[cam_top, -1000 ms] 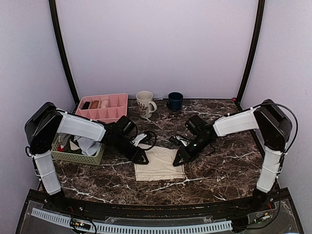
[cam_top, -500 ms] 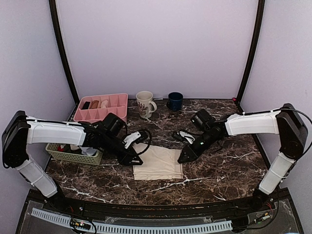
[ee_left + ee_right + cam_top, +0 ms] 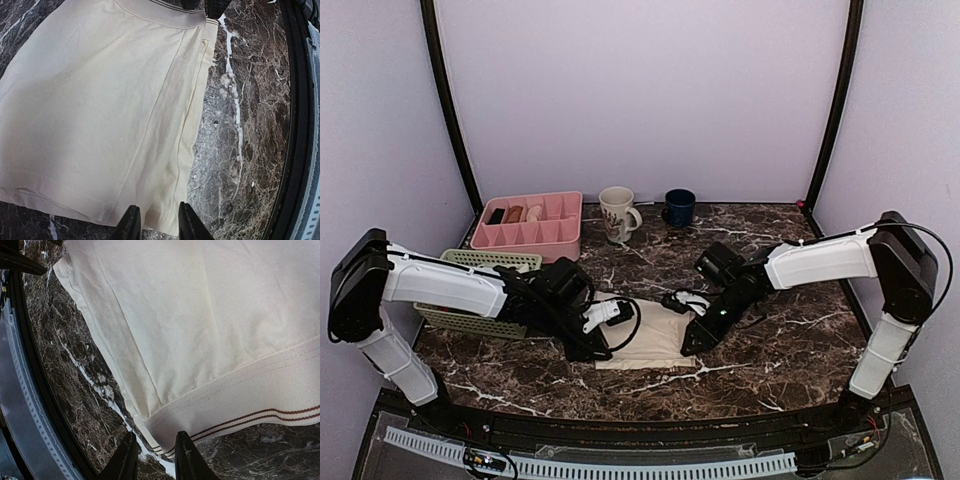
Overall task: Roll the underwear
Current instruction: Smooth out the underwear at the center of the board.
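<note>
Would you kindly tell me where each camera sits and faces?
Top external: high behind the arm bases, facing down and forward over the table; both arms flank the underwear.
Left wrist: on the left arm, facing down at the underwear's hem corner; left claw tips show.
Right wrist: on the right arm, facing down at its striped waistband corner; right claw tips show.
Shared: the underwear, in all views.

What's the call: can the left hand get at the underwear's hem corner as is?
Probably yes. The left hand sits right at the hem corner of the underwear, straddling its edge on the marble table. Nothing lies on that corner or in front of it.
</note>
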{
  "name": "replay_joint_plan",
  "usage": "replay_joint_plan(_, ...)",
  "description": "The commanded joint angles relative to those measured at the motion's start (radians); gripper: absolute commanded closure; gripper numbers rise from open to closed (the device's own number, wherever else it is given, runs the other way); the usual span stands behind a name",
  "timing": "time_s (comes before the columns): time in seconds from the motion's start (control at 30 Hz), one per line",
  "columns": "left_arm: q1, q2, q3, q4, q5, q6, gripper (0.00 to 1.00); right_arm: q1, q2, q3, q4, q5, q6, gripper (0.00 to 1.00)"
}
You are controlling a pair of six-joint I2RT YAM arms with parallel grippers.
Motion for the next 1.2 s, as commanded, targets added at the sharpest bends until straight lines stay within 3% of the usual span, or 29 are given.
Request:
replay_joint_plan(0.0, 0.002, -0.005, -0.030, 0.027, -0.030, 0.033, 0.70, 0.019, 0.018, -0.007, 0.003, 0.024, -0.017, 0.74)
replay_joint_plan(0.4, -0.005, 0.020, -0.019, 0.022, -0.065, 0.043, 0.74, 0.057, 0.040, -0.012, -0.011, 0.051, -0.017, 0.78)
replay_joint_plan(0.77, -0.027, 0.065, 0.006, -0.002, -0.131, 0.074, 0.75, 0.057, 0.036, -0.006, -0.028, 0.067, -0.024, 0.91)
replay_joint_plan(0.93, -0.050, 0.074, 0.027, -0.015, -0.184, 0.105, 0.84, 0.057, 0.029, -0.002, -0.031, 0.068, -0.029, 1.00)
replay_joint_plan(1.17, -0.065, 0.014, 0.036, -0.022, -0.203, 0.124, 0.98, 0.057, -0.006, 0.000, -0.038, 0.082, -0.034, 1.00)
